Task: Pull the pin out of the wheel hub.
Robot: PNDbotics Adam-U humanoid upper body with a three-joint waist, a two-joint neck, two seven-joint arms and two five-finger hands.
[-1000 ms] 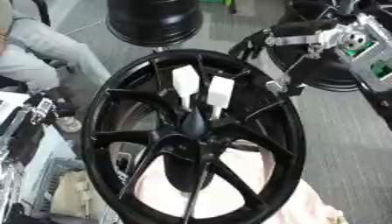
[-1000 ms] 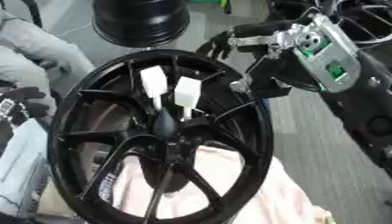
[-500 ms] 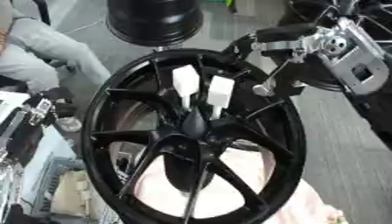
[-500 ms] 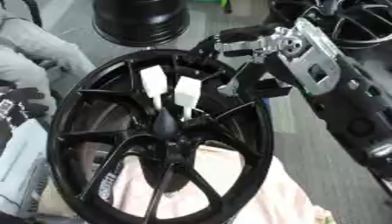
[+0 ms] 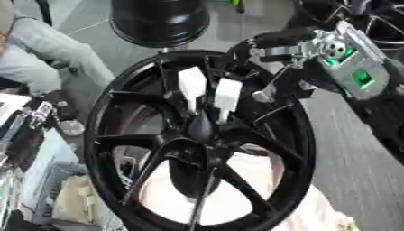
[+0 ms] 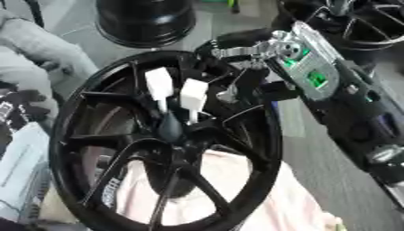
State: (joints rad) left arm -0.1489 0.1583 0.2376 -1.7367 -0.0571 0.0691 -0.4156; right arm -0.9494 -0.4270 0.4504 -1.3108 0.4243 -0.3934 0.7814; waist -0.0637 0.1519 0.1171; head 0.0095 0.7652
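Note:
A big black spoked wheel [image 5: 303, 149] stands tilted in the middle of both views. Two white pins stick up side by side from its hub [image 5: 200, 130]: the left pin [image 5: 192, 85] and the right pin [image 5: 228, 95]. My right hand [image 5: 341, 57] reaches in from the upper right, over the wheel's upper right rim. Its fingers [image 5: 272, 38] stretch out to the left, just right of the right pin and above it, and the thumb [image 5: 263, 94] hangs lower. The hand is open and holds nothing. My left hand shows at the left edge of both views.
A second black wheel [image 5: 158, 20] stands behind, and another [image 6: 371, 22] at the top right. A seated person's leg [image 5: 51, 52] is at the far left. Pink cloth [image 5: 256, 180] lies under the wheel. Boxes and clutter [image 5: 31, 149] crowd the lower left.
My right hand has moved left and a little down, from beyond the rim to over it, closer to the white pins. The wheel and the pins have not moved.

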